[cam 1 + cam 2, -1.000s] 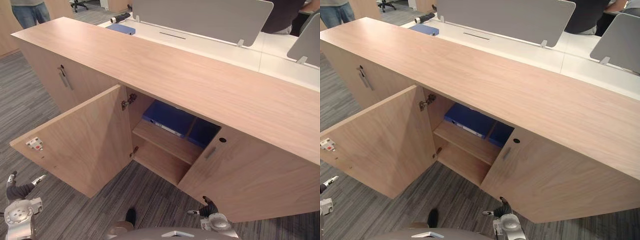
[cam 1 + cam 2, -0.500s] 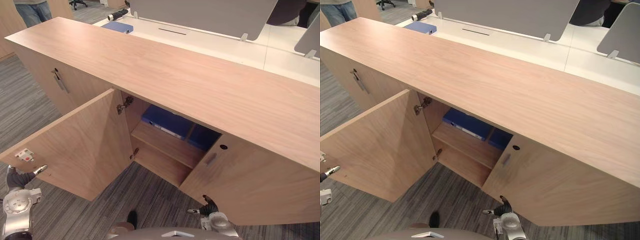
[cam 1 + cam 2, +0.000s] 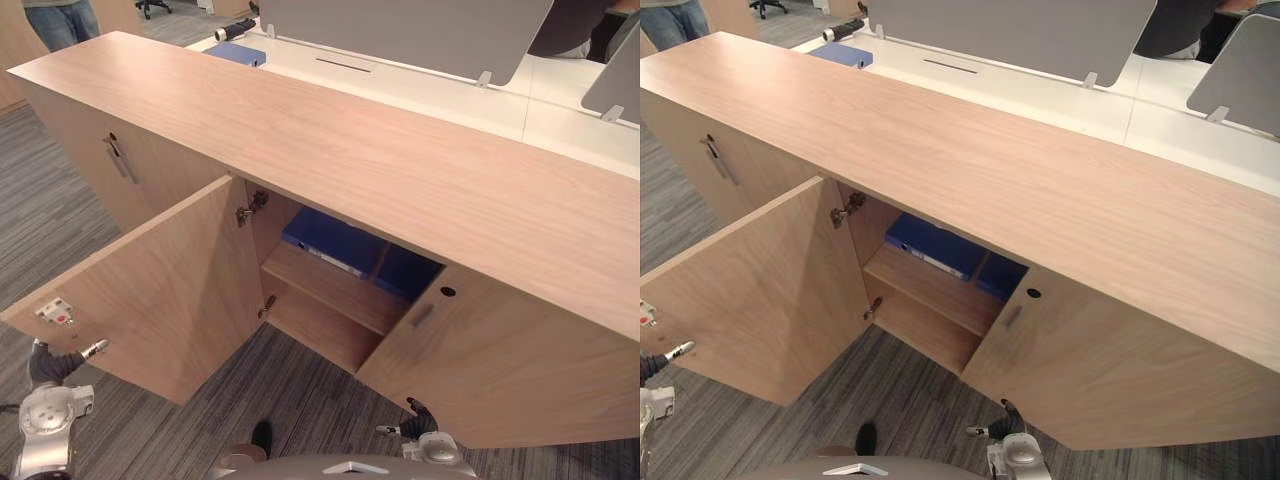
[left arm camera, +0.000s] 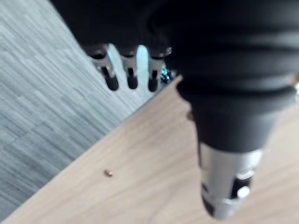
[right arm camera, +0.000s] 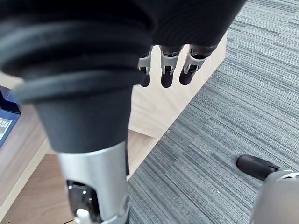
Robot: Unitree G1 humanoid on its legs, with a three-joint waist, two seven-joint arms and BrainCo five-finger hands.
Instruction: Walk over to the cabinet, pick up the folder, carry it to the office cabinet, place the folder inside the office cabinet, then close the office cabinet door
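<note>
Nearest, the left robot hand [image 3: 52, 365] hangs low by the free corner of the open left cabinet door [image 3: 150, 290]. Its fingers [image 4: 131, 83] are straight and loosely spread, holding nothing, and in the left wrist view the door's wood lies just past them. The right robot hand [image 3: 420, 422] sits low in front of the right cabinet door [image 3: 500, 350], fingers relaxed and likewise empty.

Closing the door looks to be the step left, and the risk is in the contact. A push from so low and so near the edge could let the fingers slide off the panel, or catch them between door and cabinet frame as it swings in. The right door appears closed already.

Inside the office cabinet [image 3: 350, 140], the blue folder [image 3: 335, 238] lies flat on the upper shelf [image 3: 330, 285], another blue item [image 3: 405, 270] just beside it. If the folder overhangs the shelf front, the door would stop against it. Beyond, on the white tabletop [image 3: 420, 85], lies a second blue folder [image 3: 240, 55]
</note>
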